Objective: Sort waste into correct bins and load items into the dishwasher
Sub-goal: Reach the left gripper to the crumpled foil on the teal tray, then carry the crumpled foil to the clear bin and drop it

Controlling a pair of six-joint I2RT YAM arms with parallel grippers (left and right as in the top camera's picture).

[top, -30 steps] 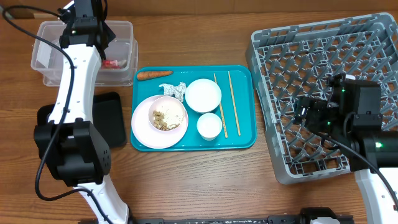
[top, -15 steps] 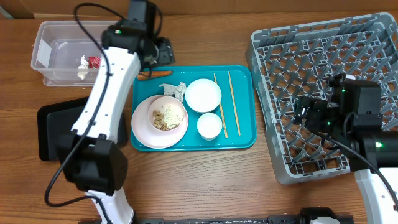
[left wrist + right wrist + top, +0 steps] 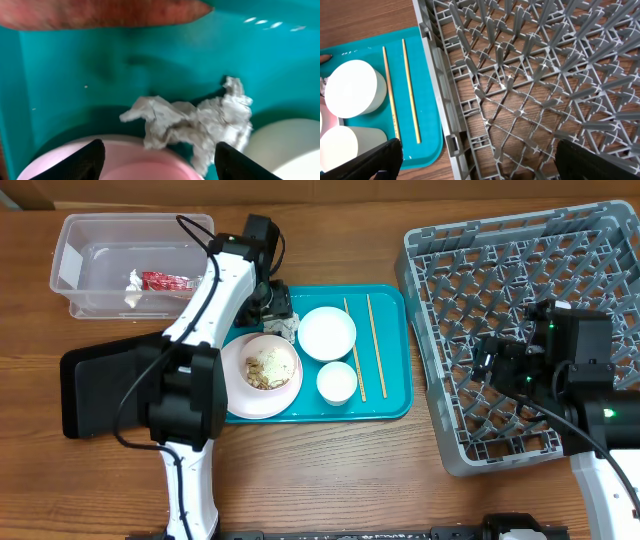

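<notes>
My left gripper (image 3: 277, 308) (image 3: 160, 162) is open and empty, low over the teal tray, just above the crumpled white tissue (image 3: 286, 328) (image 3: 200, 120). The orange carrot (image 3: 100, 12) lies just beyond it, hidden by the arm in the overhead view. A pink bowl on the pink plate (image 3: 240, 395) (image 3: 140, 162) holds beige scraps (image 3: 268, 367). A white bowl (image 3: 327, 333), a white cup (image 3: 337, 382) and two chopsticks (image 3: 353, 345) lie on the tray. A red-and-white wrapper (image 3: 165, 280) lies in the clear tub (image 3: 70, 240). My right gripper (image 3: 495, 362) (image 3: 480, 165) is open and empty over the grey dish rack (image 3: 520, 270) (image 3: 530, 75).
The black tray (image 3: 100, 385) lies left of the teal tray (image 3: 390, 405) (image 3: 427, 130). The left arm stretches across the tray's left edge. The right wrist view also shows the chopsticks (image 3: 410, 90) and the bowl (image 3: 355, 87).
My left gripper has swung from over the clear tub to the teal tray, above the tissue. The wrapper now lies in the tub. The right arm has not moved.
</notes>
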